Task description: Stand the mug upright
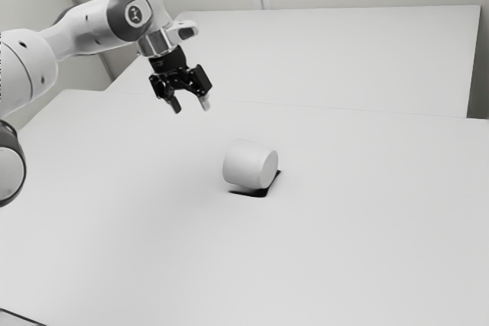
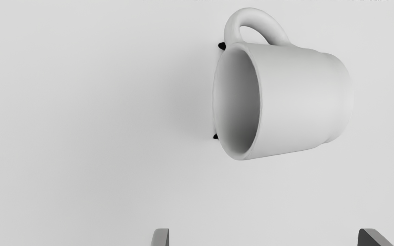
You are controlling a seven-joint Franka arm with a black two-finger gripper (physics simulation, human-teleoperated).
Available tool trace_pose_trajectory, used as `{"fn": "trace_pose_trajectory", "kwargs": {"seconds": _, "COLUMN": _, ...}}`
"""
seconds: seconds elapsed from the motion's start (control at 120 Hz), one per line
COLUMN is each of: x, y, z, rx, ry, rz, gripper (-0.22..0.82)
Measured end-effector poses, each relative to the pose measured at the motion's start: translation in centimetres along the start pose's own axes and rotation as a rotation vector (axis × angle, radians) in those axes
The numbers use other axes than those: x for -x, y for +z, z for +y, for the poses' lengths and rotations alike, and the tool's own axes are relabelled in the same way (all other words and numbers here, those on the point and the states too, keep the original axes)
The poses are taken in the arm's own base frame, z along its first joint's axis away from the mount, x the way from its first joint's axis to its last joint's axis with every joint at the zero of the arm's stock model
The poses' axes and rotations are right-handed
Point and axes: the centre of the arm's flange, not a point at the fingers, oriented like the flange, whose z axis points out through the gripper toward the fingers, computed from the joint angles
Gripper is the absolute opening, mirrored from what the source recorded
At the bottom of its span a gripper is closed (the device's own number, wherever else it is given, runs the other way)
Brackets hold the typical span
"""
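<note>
On our arm (image 1: 82,27) we see one round emblem (image 1: 134,14), too small to read. Our one claw (image 1: 191,107) hangs above the table (image 1: 344,250), its two fingers (image 2: 160,237) spread. One mug (image 1: 248,164) lies on its side there, apart from the claw.

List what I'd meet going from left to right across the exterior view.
Rounded arm joint at the picture's edge → black gripper, open → white mug, lying on its side.

one mug (image 2: 292,99), one tool (image 1: 191,108), one robot arm (image 1: 80,28), one table (image 1: 137,250)
</note>
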Motion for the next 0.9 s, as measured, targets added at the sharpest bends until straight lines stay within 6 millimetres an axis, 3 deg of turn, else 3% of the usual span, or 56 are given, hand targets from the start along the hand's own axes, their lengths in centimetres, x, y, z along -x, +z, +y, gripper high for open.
{"fn": "trace_pose_trajectory", "kwargs": {"seconds": 0.258, "x": -0.2, "y": 7.0, "z": -2.5, "rx": 0.169, "ry": -0.021, "rz": 0.025, "gripper": 0.6}}
{"fn": "trace_pose_trajectory", "kwargs": {"seconds": 0.683, "x": -0.9, "y": 14.1, "z": -4.1, "rx": 0.483, "ry": -0.036, "rz": 0.166, "gripper": 0.6}}
{"fn": "trace_pose_trajectory", "kwargs": {"seconds": 0.9, "x": -0.4, "y": 16.5, "z": -4.6, "rx": 0.62, "ry": -0.039, "rz": 0.23, "gripper": 0.6}}
